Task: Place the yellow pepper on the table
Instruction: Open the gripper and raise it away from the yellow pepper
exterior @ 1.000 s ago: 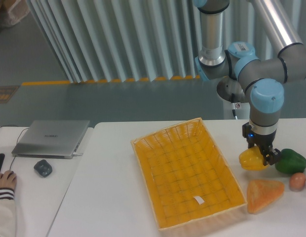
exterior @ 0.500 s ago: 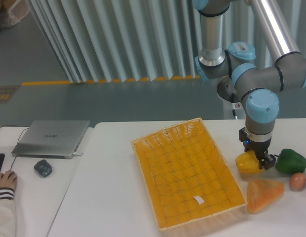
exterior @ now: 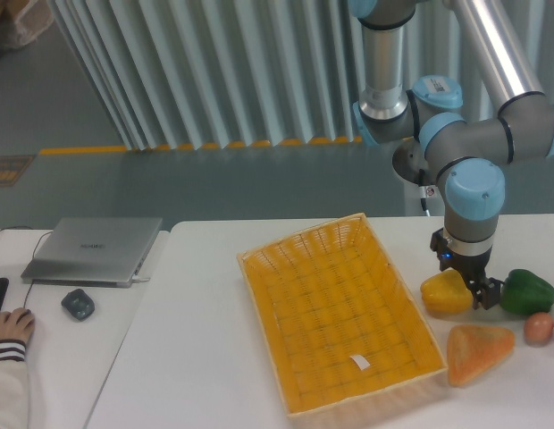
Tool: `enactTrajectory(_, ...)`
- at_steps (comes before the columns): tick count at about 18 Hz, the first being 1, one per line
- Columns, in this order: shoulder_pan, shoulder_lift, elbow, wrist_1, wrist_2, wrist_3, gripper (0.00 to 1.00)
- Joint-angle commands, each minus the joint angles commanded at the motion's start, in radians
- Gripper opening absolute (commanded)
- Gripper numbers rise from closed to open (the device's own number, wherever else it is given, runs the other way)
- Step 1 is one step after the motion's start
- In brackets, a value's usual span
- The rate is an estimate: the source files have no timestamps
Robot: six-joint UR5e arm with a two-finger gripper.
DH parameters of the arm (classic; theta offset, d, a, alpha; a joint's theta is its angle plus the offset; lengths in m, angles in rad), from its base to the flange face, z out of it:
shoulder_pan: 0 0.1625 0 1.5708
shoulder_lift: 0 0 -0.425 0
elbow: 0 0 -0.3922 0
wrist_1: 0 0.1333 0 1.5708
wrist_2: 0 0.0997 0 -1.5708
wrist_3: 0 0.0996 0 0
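Observation:
The yellow pepper (exterior: 445, 294) lies on the white table (exterior: 205, 357), just right of the basket and left of the green pepper. My gripper (exterior: 472, 288) hangs straight down over the yellow pepper's right side. One dark fingertip (exterior: 489, 292) shows between the two peppers, and the other is hidden behind the yellow pepper. The pepper has slid a little left of the fingers and looks to be resting on the tabletop, so the jaws read as open and loose around it.
A yellow woven basket (exterior: 259, 295) holding a small white tag fills the middle. A green pepper (exterior: 525, 290), an orange wedge (exterior: 478, 350) and a small round fruit (exterior: 538, 328) lie at the right. At the left are a laptop (exterior: 94, 250), a mouse (exterior: 78, 304) and a person's hand (exterior: 9, 326).
The gripper carried the yellow pepper slightly left and down. In the last half second the pepper settled further left while the gripper stayed in place.

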Motion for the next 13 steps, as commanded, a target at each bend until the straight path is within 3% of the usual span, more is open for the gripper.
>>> enactTrajectory(2, -0.005, 0.014, 0.028, 0.037, 0.005, 0.012, 1.00)
enactTrajectory(6, -0.014, 0.015, 0.086, 0.051, 0.006, 0.017, 1.00)
enactTrajectory(8, -0.014, 0.015, 0.088, 0.060, 0.009, 0.009, 1.00)
enactTrajectory(10, -0.014, 0.012, 0.091, 0.117, 0.012, 0.015, 1.00)
enactTrajectory(13, -0.011, 0.017, 0.088, 0.123, 0.009, 0.028, 1.00)
